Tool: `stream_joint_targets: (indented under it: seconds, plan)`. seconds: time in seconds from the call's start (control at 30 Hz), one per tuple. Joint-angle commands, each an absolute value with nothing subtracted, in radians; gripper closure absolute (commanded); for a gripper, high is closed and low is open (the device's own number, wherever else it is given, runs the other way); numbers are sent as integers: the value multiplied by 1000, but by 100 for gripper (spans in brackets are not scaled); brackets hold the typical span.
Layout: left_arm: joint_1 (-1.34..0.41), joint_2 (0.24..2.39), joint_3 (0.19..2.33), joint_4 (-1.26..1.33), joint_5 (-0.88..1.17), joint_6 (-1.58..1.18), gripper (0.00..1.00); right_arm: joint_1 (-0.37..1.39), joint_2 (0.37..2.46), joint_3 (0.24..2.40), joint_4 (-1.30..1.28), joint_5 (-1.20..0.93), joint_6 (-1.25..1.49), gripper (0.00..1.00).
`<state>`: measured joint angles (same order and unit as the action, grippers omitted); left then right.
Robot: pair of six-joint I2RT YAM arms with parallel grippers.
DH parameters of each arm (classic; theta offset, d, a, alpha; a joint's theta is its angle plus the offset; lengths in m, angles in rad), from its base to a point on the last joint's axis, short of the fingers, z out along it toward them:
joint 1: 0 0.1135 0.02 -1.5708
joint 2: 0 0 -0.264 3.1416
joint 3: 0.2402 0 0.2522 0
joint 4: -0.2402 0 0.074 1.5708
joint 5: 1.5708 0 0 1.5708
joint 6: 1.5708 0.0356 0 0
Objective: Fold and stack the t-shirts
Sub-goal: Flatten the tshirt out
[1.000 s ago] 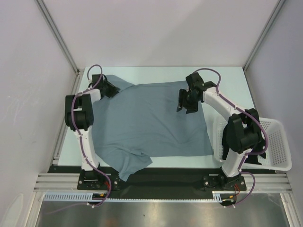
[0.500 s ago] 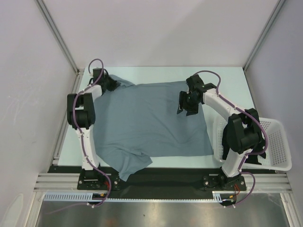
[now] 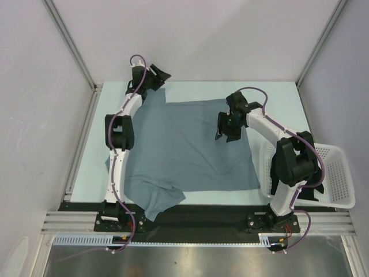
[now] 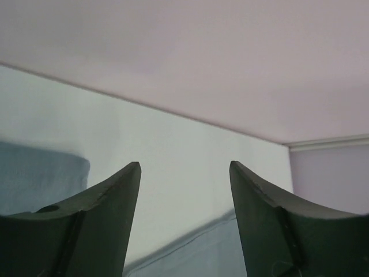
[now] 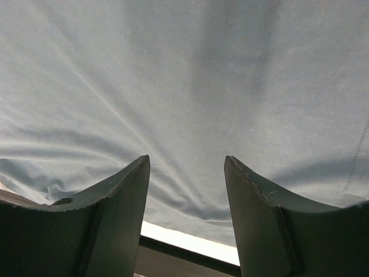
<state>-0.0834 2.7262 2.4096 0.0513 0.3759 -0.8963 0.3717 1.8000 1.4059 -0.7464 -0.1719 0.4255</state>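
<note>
my left pincer (image 4: 183,170) gapes empty at the table's (image 3: 277,95) far corner. my right pincer (image 5: 185,160), also wide, hovers over the spread grey-blue t-shirt (image 3: 184,150). its overhanging near corner may drag any fold askew.

We see one slate grey-blue t-shirt (image 3: 190,153) spread across the pale table (image 3: 282,95), its near left part rumpled and draped over the near edge. Left gripper (image 3: 161,77) sits beyond the shirt's far left corner. Right gripper (image 3: 225,130) is over the shirt's far right part. White basket (image 3: 337,173) stands at the table's right edge.
</note>
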Motion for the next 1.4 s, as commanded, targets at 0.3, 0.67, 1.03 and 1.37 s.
stream_joint_targets:
  seconds: [0.3, 0.67, 1.03, 1.37]
  plan:
    - [-26, 2097, 1869, -300, 69, -431, 38, 394, 1824, 1422, -690, -230, 420, 40]
    - [115, 2003, 1585, -503, 34, -393, 74, 408, 1795, 1382, -676, -235, 400, 40]
    - [193, 2042, 1444, -646, -109, -472, 77, 408, 1770, 1345, -666, -239, 390, 40]
    - [374, 1882, 1146, -644, -58, -537, 76, 410, 1802, 1347, -632, -252, 399, 39]
